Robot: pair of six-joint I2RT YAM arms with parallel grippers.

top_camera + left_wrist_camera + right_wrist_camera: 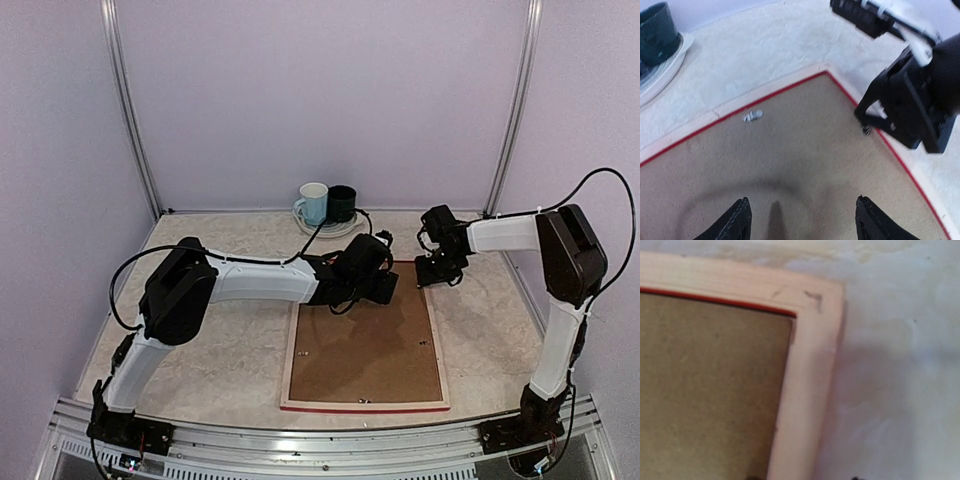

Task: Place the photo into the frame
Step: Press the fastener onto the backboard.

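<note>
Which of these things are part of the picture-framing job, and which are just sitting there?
Job: the frame, lying face down; brown backing board inside it. The photo isn't in view.
Lying about: pale blue mug, dark green cup, the white plate under them.

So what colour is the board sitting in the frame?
Brown board, best seen from the top camera.

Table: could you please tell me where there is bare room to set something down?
Free: the patch between left arm and frame; the strip between frame and right arm. Crowded: frame's far edge, under left end effector and right end effector, near the cups.
</note>
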